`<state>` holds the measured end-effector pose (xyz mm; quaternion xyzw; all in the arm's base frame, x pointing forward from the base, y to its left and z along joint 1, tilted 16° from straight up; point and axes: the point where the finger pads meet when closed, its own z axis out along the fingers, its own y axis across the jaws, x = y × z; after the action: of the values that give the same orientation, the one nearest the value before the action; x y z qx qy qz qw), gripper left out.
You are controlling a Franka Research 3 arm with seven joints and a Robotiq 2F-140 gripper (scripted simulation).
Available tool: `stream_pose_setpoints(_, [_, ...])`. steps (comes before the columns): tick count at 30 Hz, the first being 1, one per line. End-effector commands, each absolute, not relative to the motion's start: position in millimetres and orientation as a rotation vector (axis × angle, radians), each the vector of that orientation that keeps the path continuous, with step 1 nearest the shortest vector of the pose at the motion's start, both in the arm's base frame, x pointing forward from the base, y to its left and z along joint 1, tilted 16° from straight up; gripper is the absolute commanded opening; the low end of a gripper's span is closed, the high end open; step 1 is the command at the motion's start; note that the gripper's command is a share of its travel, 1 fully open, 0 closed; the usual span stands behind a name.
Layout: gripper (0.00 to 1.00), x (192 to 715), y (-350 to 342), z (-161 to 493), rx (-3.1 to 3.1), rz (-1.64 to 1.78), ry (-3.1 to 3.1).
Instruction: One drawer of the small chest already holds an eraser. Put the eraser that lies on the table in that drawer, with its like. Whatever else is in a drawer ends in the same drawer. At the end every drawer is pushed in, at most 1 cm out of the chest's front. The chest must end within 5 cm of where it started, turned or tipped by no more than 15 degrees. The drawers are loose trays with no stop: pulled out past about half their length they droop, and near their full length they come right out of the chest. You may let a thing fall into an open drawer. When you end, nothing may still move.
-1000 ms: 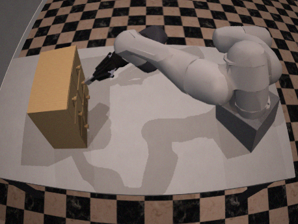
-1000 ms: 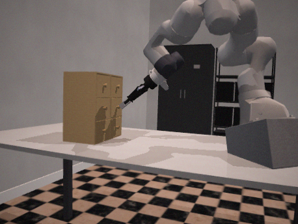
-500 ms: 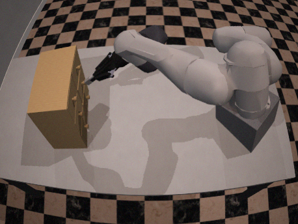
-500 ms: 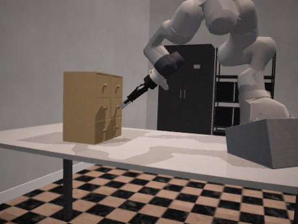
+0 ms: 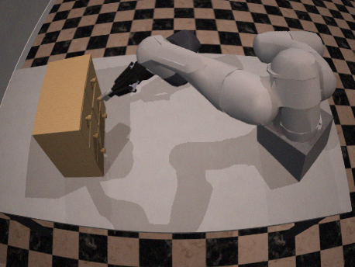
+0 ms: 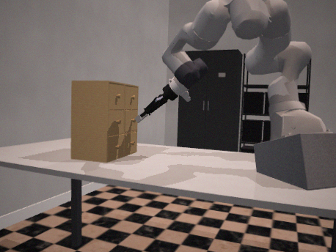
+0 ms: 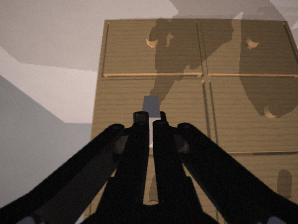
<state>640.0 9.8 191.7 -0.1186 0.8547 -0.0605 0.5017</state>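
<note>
Wooden chest (image 5: 63, 93) (image 6: 89, 121) (image 7: 120, 95) looks fully closed; pincer (image 5: 105, 96) (image 6: 139, 118) (image 7: 151, 106) fully shut, nothing held, at a middle-row front. Eraser not visible, possibly inside. If seating that drawer, push gently and square, then back straight off.

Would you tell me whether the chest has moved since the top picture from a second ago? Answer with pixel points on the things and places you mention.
No, the chest (image 5: 63, 93) (image 6: 89, 121) (image 7: 150, 60) shows no visible shift: in the top view, it stands in the same place against the table (image 5: 155, 202) (image 6: 205, 190).
</note>
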Motion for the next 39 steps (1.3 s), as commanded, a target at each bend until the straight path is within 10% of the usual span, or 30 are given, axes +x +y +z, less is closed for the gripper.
stream_pose_setpoints(1, [0.0,632.2,8.6,189.5,-0.283,-0.144,2.067])
stream_pose_setpoints(39, [0.0,540.9,-3.6,194.1,-0.283,-0.144,2.071])
